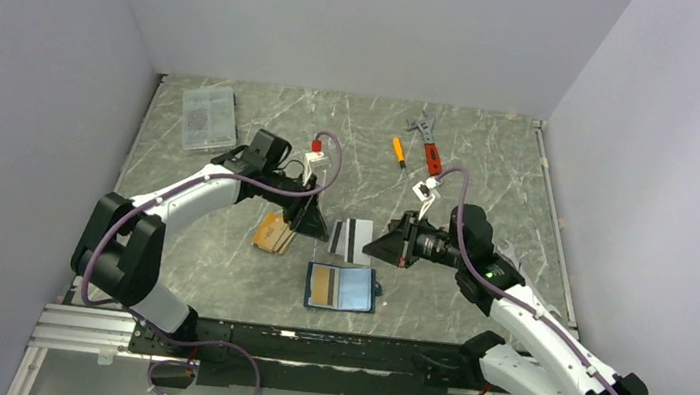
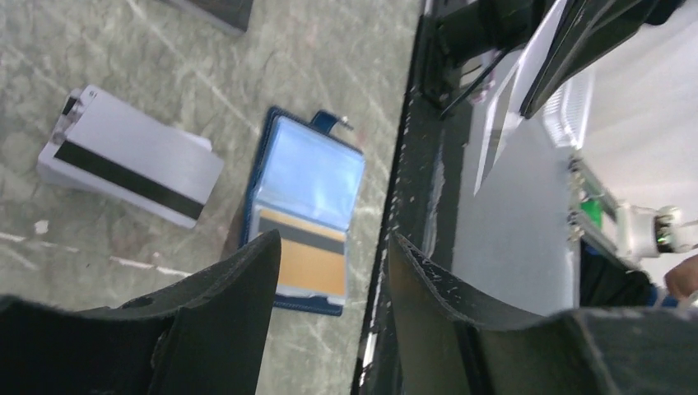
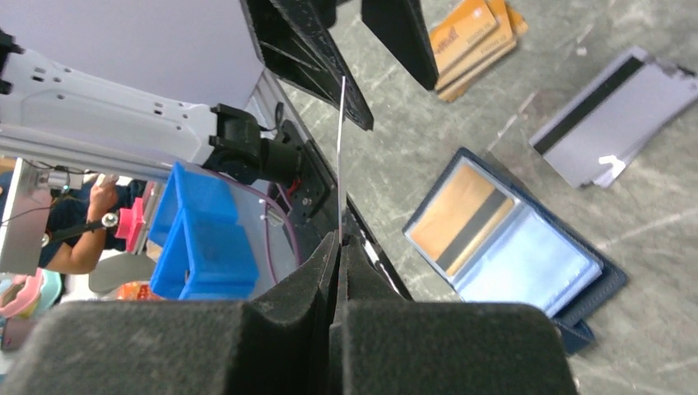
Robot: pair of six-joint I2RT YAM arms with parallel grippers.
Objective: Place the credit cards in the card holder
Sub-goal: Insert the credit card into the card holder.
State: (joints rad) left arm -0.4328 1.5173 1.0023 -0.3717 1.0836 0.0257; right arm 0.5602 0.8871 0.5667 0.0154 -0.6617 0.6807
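The navy card holder (image 1: pixel 342 287) lies open near the table's front edge, with an orange-tan card with a dark stripe (image 1: pixel 320 284) in its left pocket. It also shows in the left wrist view (image 2: pixel 313 164) and the right wrist view (image 3: pixel 527 247). White-grey striped cards (image 1: pixel 353 239) lie behind it, and an orange-tan stack (image 1: pixel 273 233) lies to their left. My right gripper (image 3: pixel 340 243) is shut on a thin pale card (image 3: pixel 341 156), held roughly flat above the table. My left gripper (image 2: pixel 333 247) is open and empty, just left of the white-grey cards.
A clear plastic box (image 1: pixel 208 117) sits at the back left. A yellow-handled screwdriver (image 1: pixel 398 151) and a red-handled wrench (image 1: pixel 428 145) lie at the back right. The black frame rail (image 1: pixel 308 339) runs along the table's front edge.
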